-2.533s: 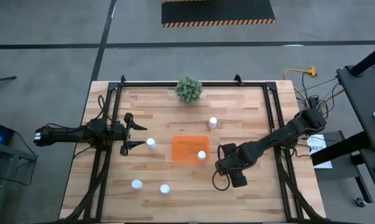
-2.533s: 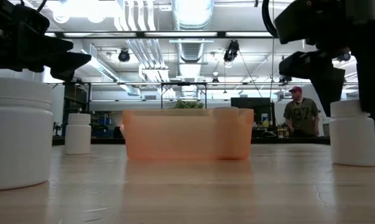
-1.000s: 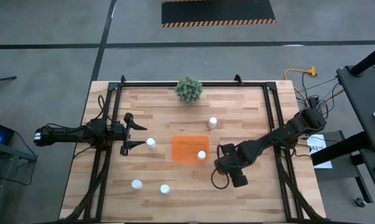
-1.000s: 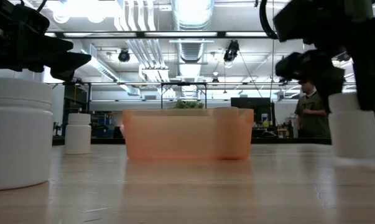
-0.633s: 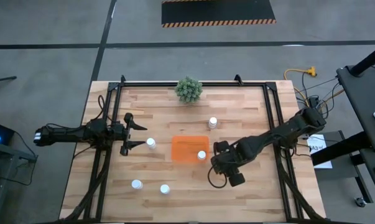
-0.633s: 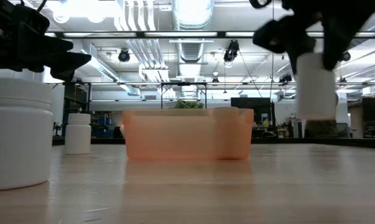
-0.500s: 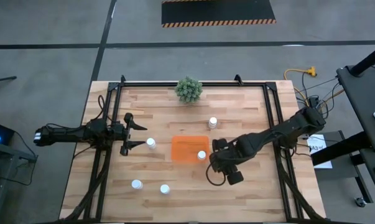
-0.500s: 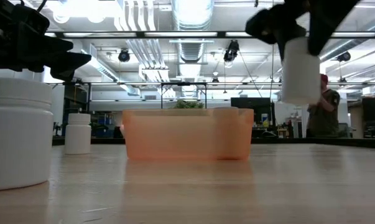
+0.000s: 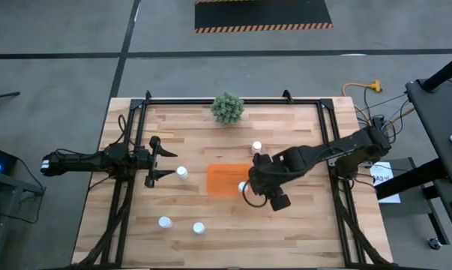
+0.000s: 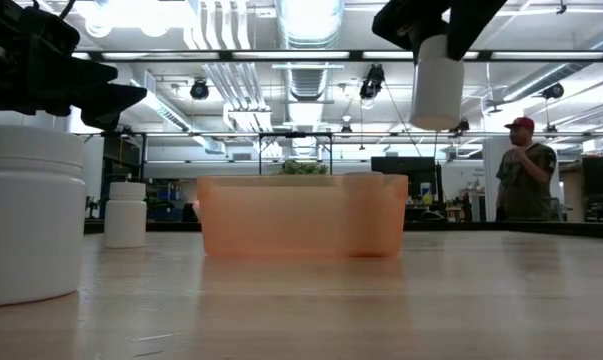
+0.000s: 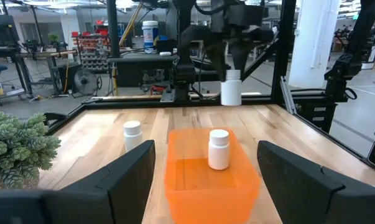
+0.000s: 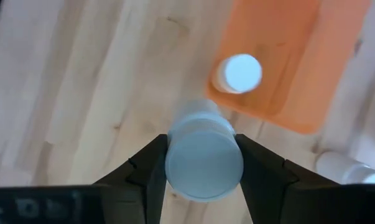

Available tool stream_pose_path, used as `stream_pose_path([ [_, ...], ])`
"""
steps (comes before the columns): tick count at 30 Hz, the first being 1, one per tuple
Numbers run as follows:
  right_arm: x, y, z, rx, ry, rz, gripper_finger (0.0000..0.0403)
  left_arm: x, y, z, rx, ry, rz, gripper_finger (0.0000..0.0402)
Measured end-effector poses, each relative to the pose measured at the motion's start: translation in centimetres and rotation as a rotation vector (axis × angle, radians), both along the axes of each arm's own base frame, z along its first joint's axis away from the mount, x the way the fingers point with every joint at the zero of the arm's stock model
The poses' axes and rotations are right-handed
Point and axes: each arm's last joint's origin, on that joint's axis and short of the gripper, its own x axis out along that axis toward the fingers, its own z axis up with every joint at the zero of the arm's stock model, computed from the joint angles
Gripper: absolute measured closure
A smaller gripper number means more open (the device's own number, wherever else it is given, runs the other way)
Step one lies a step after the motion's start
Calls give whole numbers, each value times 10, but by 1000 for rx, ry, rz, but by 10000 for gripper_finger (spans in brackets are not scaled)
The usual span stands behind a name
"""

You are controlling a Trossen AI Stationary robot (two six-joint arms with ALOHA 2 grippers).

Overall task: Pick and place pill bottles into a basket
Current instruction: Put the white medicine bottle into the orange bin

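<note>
1. The right gripper (image 12: 203, 163) is clamped on a bottle (image 10: 437, 82), lifted clear of the counter (image 9: 300, 225) just beside the tray's (image 9: 222, 180) right edge.
2. One bottle in the tray (image 11: 219, 149) stands upright.
3. The left gripper (image 9: 160, 157) waits with fingers apart, near another bottle (image 9: 182, 173) left of the tray.

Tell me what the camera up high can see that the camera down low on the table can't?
Only the high view shows the green plant whole and two front bottles from above. Only the low view shows a person in the room behind, and the carried bottle hanging above the table. Both show the orange tray and both grippers.
</note>
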Motion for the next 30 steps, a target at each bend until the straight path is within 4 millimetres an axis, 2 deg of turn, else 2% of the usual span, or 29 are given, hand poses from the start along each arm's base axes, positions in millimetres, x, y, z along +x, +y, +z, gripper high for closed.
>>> stream_pose_path([
  [11,8,-35,4,-31,-14,-5,248,0,0,0,0,0,0,136],
  [16,21,-49,-1,-44,-8,-8,250,0,0,0,0,0,0,136],
  [20,36,-55,-6,-59,4,18,250,0,0,0,0,1,0,136],
  [25,48,-61,1,-63,-25,20,251,0,0,0,0,1,0,136],
  [30,56,-65,-8,-72,8,32,250,0,0,0,0,-1,0,136],
])
